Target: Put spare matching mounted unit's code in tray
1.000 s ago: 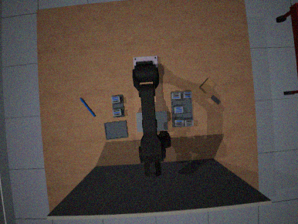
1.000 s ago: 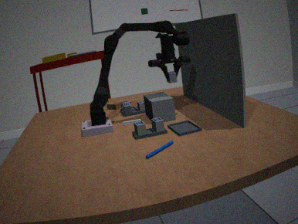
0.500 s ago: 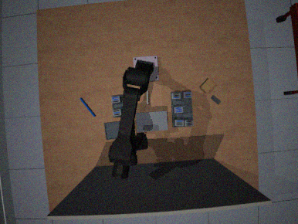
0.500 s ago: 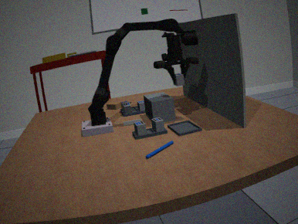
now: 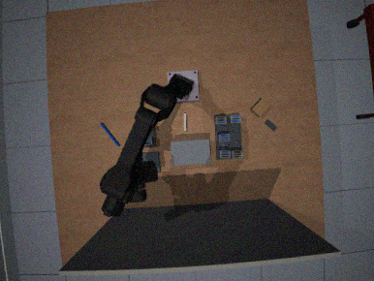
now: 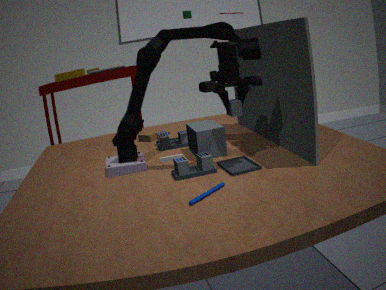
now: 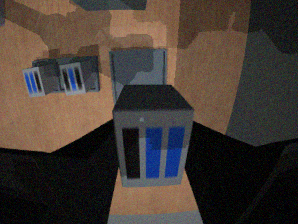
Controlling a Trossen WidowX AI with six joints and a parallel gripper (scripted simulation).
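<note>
High above the surface (image 6: 150, 235), your gripper (image 6: 234, 102) is carrying a spare (image 7: 152, 137); the jaws are closed on it part-way, held apart by its body. You are, as I judge it, in the transport step: spare picked, not yet delivered. In the wrist view the spare is a small grey block with a dark top, its face showing one dark bar on the left and two blue bars to the right. Your next move calls for bringing it over the tray (image 6: 239, 165), the flat dark dish lying just beside the grey unit (image 6: 206, 136), then lowering until the spare sits inside the rim before opening. Whether this code matches the unit's back, you cannot tell from these views. Other spares (image 5: 228, 137) sit in a rack.
</note>
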